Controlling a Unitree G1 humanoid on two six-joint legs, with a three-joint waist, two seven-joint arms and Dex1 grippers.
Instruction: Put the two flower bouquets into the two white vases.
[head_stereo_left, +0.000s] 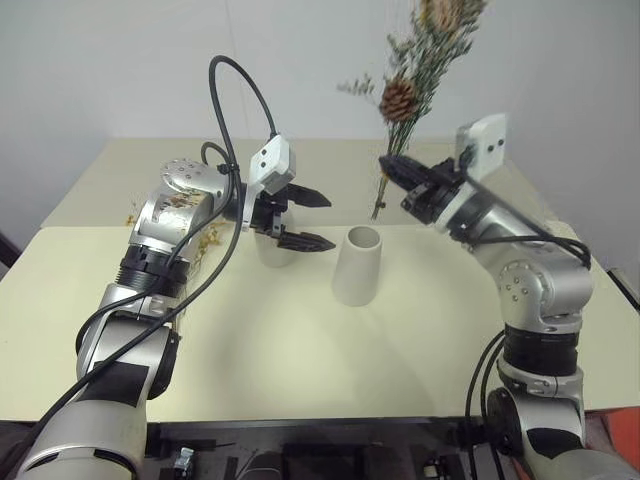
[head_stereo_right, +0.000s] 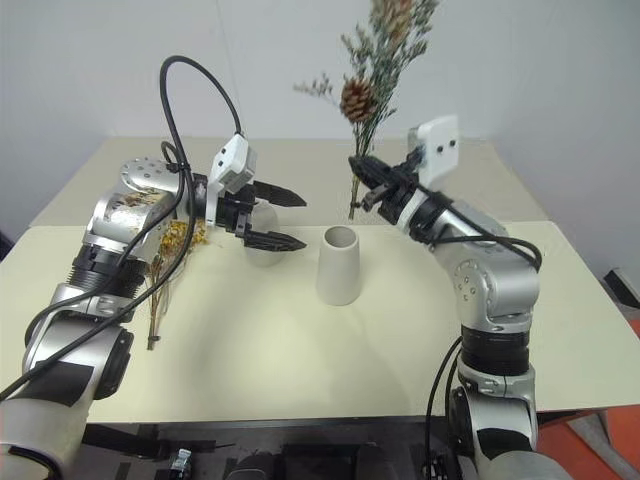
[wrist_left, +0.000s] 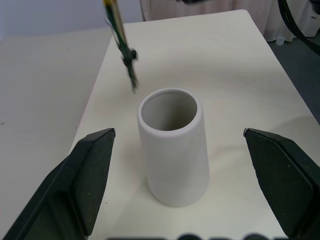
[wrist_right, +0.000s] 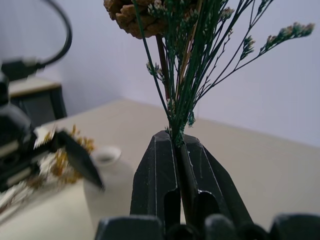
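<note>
Two white vases (head_stereo_left: 357, 265) empty, left pincer (head_stereo_left: 305, 218) wide, right pincer (head_stereo_left: 392, 163) clamping green bouquet (head_stereo_left: 412, 75) aloft

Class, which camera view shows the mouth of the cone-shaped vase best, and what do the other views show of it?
The left wrist view: it looks down into the cone vase, showing its open, empty mouth between the open left tool. Both eye views show it from the side, upright on the table.

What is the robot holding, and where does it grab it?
The right gripper holds the green bouquet by its stems, low down, with the pinecone above the jaws. The left gripper is open and holds nothing.
</note>
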